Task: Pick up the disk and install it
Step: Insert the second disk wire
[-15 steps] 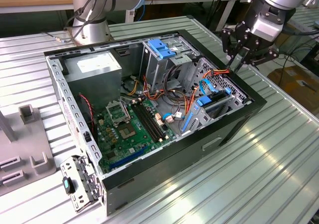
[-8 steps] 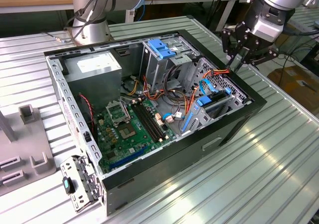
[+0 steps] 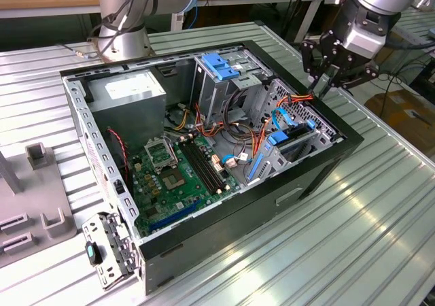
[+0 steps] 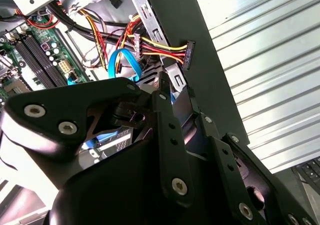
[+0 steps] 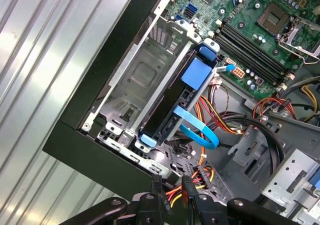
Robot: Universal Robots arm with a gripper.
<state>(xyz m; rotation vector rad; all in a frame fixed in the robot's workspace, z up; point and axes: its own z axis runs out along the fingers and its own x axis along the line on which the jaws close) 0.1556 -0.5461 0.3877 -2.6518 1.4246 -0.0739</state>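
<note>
An open computer case (image 3: pixel 326 158) lies on its side on the ribbed metal table. The disk (image 5: pixel 170 102) stands on edge in the drive bay at the case's corner, blue plastic frame at both ends, a blue tab on top; in the exterior view the disk (image 3: pixel 293 139) sits at the case's right end. My gripper (image 3: pixel 321 85) hovers just above that corner, part open with nothing in it. A black power connector (image 4: pixel 187 55) on red, yellow and orange wires hangs just beyond my gripper (image 4: pixel 175 85). In the first wrist view my gripper (image 5: pixel 172 197) is beside those wires.
A light blue data cable (image 5: pixel 200 130) loops beside the bay. The green motherboard (image 3: pixel 170 177), grey power supply (image 3: pixel 129 95) and a blue-topped drive cage (image 3: pixel 224 68) fill the case. A second arm's base (image 3: pixel 122 27) stands behind it. Grey fixtures (image 3: pixel 41 197) sit at the exterior view's left.
</note>
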